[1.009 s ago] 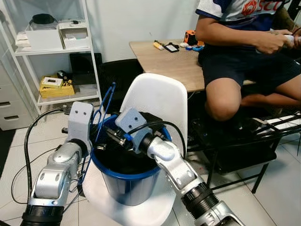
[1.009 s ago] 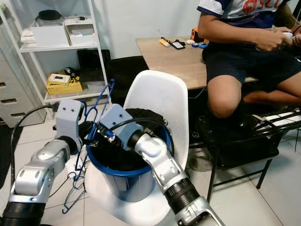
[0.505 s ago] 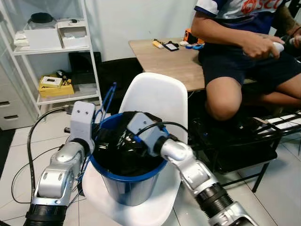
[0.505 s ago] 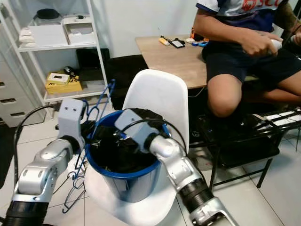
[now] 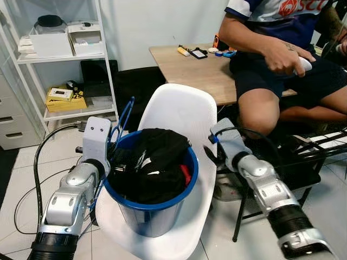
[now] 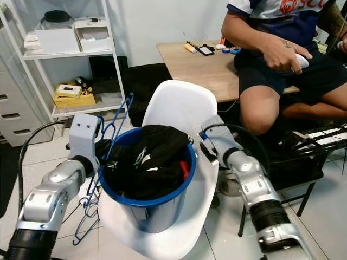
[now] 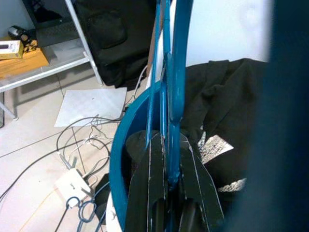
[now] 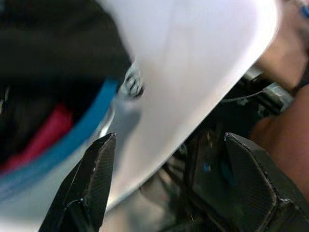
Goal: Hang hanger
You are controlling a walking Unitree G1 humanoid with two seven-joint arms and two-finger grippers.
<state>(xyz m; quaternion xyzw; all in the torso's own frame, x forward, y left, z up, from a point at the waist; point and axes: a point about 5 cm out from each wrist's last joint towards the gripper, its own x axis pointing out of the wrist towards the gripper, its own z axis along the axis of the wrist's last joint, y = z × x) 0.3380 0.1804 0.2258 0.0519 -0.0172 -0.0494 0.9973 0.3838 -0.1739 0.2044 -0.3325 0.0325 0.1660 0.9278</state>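
Note:
Several blue wire hangers [image 6: 115, 123] stand upright against the left rim of a blue bucket [image 5: 162, 203]. My left gripper [image 7: 169, 203] is shut on the hangers [image 7: 175, 72] low down, and their lower loops dangle toward the floor [image 6: 87, 216]. The bucket sits on a white chair [image 5: 181, 111] and is heaped with black clothes [image 5: 154, 162] with some red showing. My right gripper [image 8: 166, 145] is open with nothing in it, off the chair's right edge beside the bucket [image 5: 210, 154].
A person's knee [image 5: 257, 116] is close to my right arm; the person sits on a wooden table [image 5: 200, 70] behind the chair. A white shelf unit [image 5: 65, 57] stands at the back left. Cables lie on the tiled floor [image 5: 21, 195]. A black metal frame [image 5: 320, 146] is on the right.
My right gripper has come out of the bucket and swung right to the chair's right side. The black clothes now lie uncovered. My left gripper keeps the hangers in place.

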